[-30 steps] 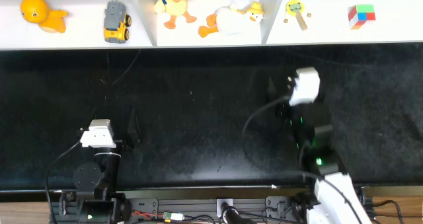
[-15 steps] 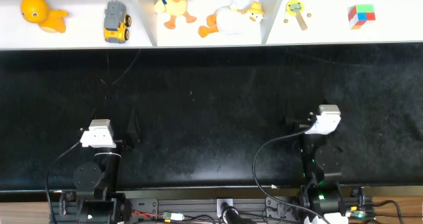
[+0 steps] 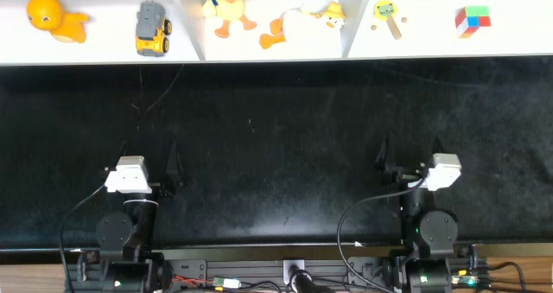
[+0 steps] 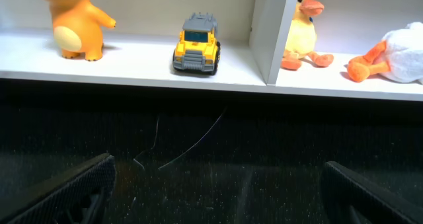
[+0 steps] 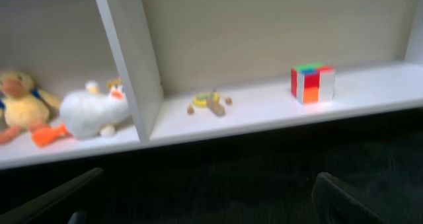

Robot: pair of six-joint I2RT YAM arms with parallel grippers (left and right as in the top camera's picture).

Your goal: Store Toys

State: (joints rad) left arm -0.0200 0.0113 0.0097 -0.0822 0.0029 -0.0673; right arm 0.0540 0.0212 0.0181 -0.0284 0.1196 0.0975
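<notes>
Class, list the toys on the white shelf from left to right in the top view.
orange dinosaur, yellow toy truck, yellow plush duck, white plush duck, small wooden toy, coloured cube

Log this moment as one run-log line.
shelf: orange dinosaur, truck, yellow duck, white duck, wooden toy, cube | left jaws: open, empty | right jaws: open, empty

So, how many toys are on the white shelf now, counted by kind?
Orange dinosaur figure: 1
Duck toys: 2 (yellow plush duck, white plush duck)
Yellow and grey toy truck: 1
Small yellow wooden rattle: 1
Multicoloured cube: 1
Total: 6
</notes>
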